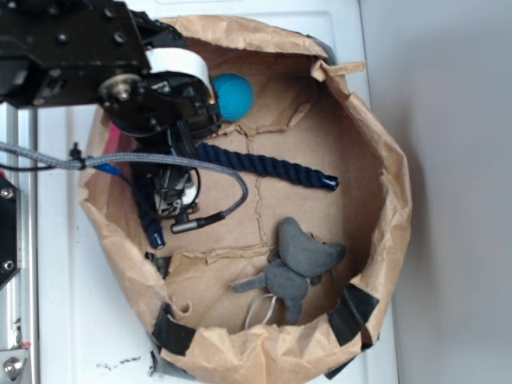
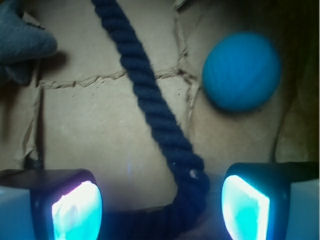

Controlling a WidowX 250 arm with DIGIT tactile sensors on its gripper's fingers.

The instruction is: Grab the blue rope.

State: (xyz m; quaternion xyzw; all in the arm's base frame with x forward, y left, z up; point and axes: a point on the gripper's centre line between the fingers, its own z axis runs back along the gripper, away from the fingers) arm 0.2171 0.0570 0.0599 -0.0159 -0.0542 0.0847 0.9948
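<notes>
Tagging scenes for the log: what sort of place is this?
Probably a lab robot-training setup, not a home: a taped brown paper bin on a white tabletop holds the blue rope, a teal ball and a grey plush toy.

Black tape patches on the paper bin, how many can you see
3. On the paper bin: one black tape patch at the bottom-left rim, one at the bottom-right rim, one at the top-right rim. The arm may hide others.

rope (image 2: 150,100): dark navy, twisted; ball (image 2: 241,71): teal-blue; plush toy (image 1: 300,264): grey; paper liner (image 1: 384,160): brown
</notes>
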